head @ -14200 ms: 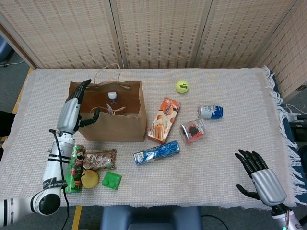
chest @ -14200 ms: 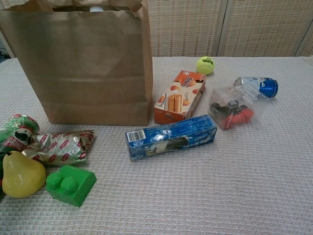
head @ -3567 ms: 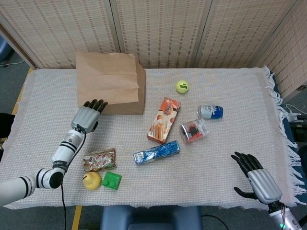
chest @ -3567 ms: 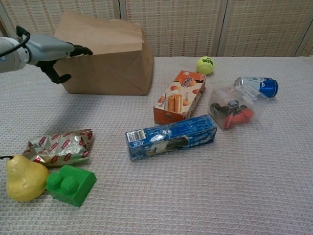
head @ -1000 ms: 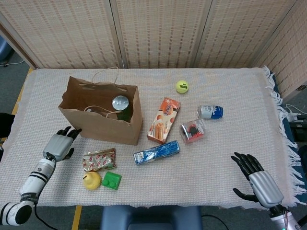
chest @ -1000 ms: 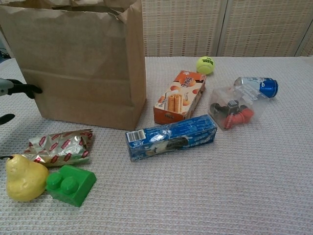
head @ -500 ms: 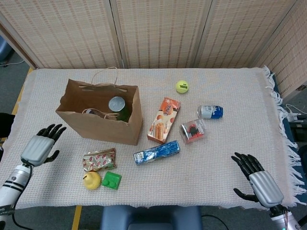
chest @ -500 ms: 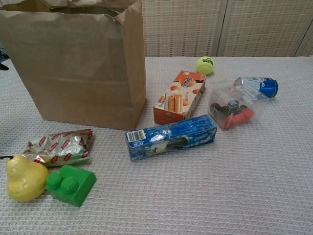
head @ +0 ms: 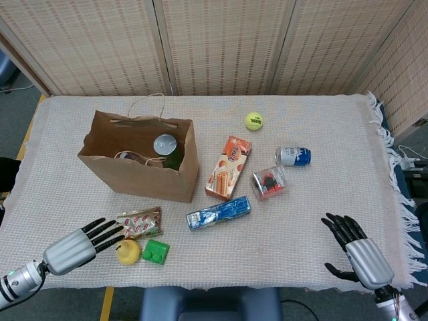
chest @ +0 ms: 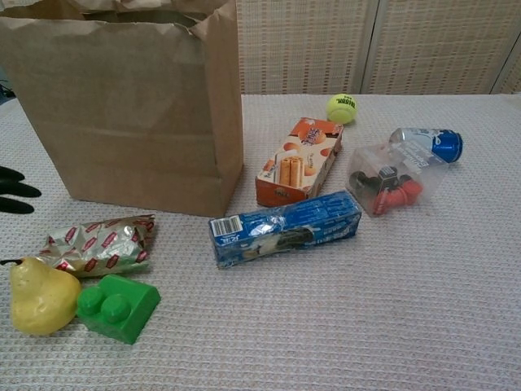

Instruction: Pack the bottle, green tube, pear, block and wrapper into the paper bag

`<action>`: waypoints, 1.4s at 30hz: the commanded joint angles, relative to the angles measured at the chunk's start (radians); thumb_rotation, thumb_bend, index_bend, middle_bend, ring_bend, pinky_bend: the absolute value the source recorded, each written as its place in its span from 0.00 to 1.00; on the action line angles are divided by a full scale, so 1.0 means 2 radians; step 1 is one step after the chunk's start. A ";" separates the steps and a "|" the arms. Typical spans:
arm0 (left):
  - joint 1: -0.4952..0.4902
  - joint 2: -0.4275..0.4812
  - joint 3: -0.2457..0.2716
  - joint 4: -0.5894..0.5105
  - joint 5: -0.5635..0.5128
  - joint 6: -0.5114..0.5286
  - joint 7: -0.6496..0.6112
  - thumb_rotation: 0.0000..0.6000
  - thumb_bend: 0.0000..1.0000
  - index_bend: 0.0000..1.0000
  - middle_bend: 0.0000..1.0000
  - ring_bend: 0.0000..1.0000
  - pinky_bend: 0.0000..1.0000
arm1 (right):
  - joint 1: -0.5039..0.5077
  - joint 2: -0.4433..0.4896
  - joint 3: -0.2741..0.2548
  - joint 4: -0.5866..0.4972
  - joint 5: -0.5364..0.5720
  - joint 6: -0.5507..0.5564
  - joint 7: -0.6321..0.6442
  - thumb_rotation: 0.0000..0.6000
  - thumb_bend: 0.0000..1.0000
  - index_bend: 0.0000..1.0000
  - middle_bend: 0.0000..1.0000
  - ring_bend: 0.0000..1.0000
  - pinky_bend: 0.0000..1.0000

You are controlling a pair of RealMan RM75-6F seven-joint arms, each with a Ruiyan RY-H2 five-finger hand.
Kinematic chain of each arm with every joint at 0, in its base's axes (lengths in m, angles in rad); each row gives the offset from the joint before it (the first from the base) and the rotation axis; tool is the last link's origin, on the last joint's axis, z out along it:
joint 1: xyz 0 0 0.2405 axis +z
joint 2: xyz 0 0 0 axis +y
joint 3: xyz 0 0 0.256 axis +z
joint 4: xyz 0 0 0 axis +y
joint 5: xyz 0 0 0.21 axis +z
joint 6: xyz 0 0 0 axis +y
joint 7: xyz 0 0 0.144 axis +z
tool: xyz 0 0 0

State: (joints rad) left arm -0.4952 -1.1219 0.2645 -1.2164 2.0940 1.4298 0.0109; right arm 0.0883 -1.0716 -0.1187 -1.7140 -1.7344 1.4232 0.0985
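Note:
The brown paper bag (head: 140, 177) stands upright with its mouth open at the table's left; it shows large in the chest view (chest: 130, 122). Inside it I see the green tube's grey lid (head: 164, 144). The green tube stands in the bag. In front of the bag lie the red and green wrapper (head: 139, 223) (chest: 102, 244), the yellow pear (head: 127, 251) (chest: 39, 297) and the green block (head: 155, 251) (chest: 118, 305). My left hand (head: 75, 247) holds nothing, its fingers spread, fingertips (chest: 16, 204) just left of the pear and wrapper. My right hand (head: 358, 253) hovers open at the front right.
Right of the bag lie an orange snack box (head: 228, 167), a blue packet (head: 218, 212), a clear pouch with red pieces (head: 268, 182), a blue and white can (head: 293, 156) and a tennis ball (head: 253, 121). Wicker screens stand behind the table.
My left hand has swung from beside the bag's left side down to the front edge, ending next to the pear and wrapper. The green tube is now in the bag; the other objects and right hand stay put.

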 commanded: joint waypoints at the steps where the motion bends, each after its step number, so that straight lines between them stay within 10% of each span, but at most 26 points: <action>1: -0.001 -0.007 0.005 -0.002 0.003 -0.006 0.005 1.00 0.35 0.00 0.00 0.00 0.15 | 0.001 0.001 0.000 0.000 0.000 -0.001 0.001 1.00 0.12 0.00 0.00 0.00 0.03; 30: -0.016 -0.080 0.002 0.002 -0.024 -0.093 0.025 1.00 0.37 0.03 0.00 0.01 0.20 | 0.003 0.003 -0.003 -0.002 0.000 -0.007 0.004 1.00 0.12 0.00 0.00 0.00 0.03; 36: -0.014 -0.092 0.006 0.008 -0.032 -0.098 0.017 1.00 0.41 0.25 0.12 0.10 0.31 | 0.003 0.003 -0.003 -0.003 0.002 -0.008 0.004 1.00 0.12 0.00 0.00 0.00 0.03; 42: 0.005 -0.116 0.004 0.036 -0.027 -0.056 0.021 1.00 0.56 0.53 0.43 0.40 0.60 | 0.004 0.004 -0.003 -0.004 0.002 -0.009 0.005 1.00 0.12 0.00 0.00 0.00 0.03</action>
State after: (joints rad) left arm -0.5004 -1.3360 0.2752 -1.1664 2.0350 1.2897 0.0495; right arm 0.0956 -1.0633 -0.1254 -1.7226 -1.7305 1.4051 0.1089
